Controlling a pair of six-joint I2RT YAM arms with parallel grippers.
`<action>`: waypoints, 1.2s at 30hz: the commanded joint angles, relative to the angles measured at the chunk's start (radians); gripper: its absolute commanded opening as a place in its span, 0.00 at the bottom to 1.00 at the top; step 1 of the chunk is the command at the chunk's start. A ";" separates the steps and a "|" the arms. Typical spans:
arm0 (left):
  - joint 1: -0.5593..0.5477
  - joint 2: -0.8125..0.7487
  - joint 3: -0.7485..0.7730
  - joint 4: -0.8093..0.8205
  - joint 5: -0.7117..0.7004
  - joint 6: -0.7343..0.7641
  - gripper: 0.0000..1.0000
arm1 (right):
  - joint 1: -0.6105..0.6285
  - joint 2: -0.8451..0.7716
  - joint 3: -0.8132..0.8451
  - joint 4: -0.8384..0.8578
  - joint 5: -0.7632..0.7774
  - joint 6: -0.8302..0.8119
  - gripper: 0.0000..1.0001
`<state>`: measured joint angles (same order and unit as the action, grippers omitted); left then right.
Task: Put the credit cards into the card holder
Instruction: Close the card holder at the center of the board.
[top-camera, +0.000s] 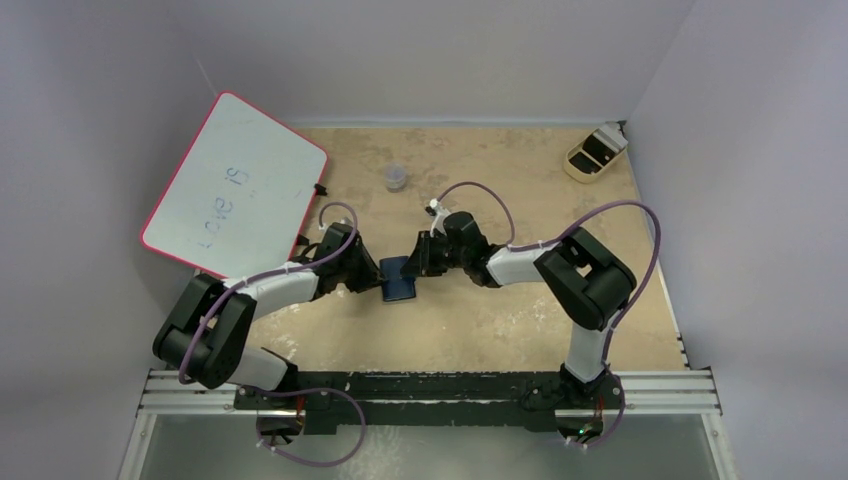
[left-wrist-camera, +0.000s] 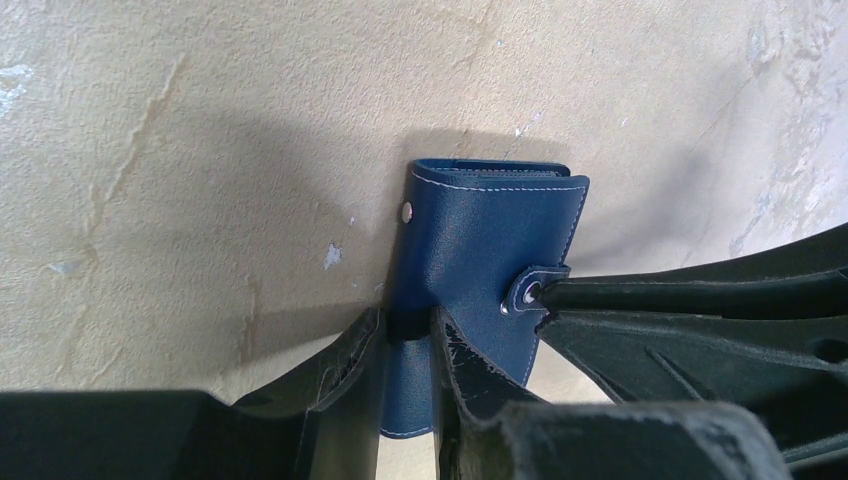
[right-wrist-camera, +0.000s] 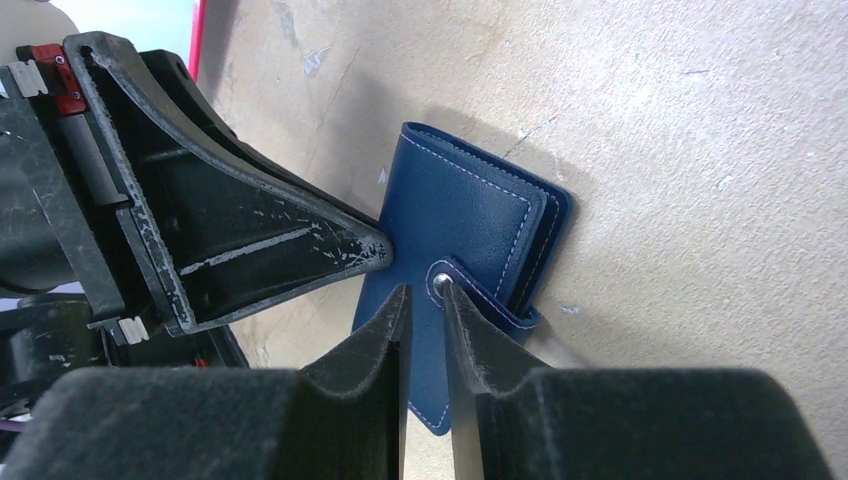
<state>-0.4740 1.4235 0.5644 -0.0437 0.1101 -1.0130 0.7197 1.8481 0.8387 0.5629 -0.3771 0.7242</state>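
I am pinching the left edge of the card holder (left-wrist-camera: 480, 235) between the fingers of my left gripper (left-wrist-camera: 408, 322). My right gripper (right-wrist-camera: 425, 295) is nipping its snap tab (right-wrist-camera: 485, 300), fingers nearly together. The holder is sitting folded at mid-table (top-camera: 500, 320), its long axis running from my bases toward the far wall, tab on its right. Both arms are reaching inward and low, facing each other across it. Bare surface is lying all round; the whiteboard (top-camera: 235, 185), small clear cup (top-camera: 396, 178) and tan tray (top-camera: 595, 155) are sitting well apart.

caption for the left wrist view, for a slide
Left gripper clamps the navy card holder while right gripper pinches its snap tab.
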 joint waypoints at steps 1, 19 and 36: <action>-0.008 0.008 -0.003 0.032 0.016 -0.013 0.21 | -0.002 0.010 0.039 -0.013 0.004 -0.028 0.20; -0.008 -0.026 0.065 -0.035 0.009 0.003 0.20 | -0.004 -0.028 0.070 -0.169 -0.017 -0.062 0.17; -0.008 0.041 0.160 -0.025 0.031 0.054 0.16 | -0.012 -0.027 0.079 -0.194 -0.018 -0.088 0.18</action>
<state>-0.4786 1.4117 0.6941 -0.1387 0.1108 -0.9970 0.7109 1.8519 0.8997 0.4236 -0.3916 0.6720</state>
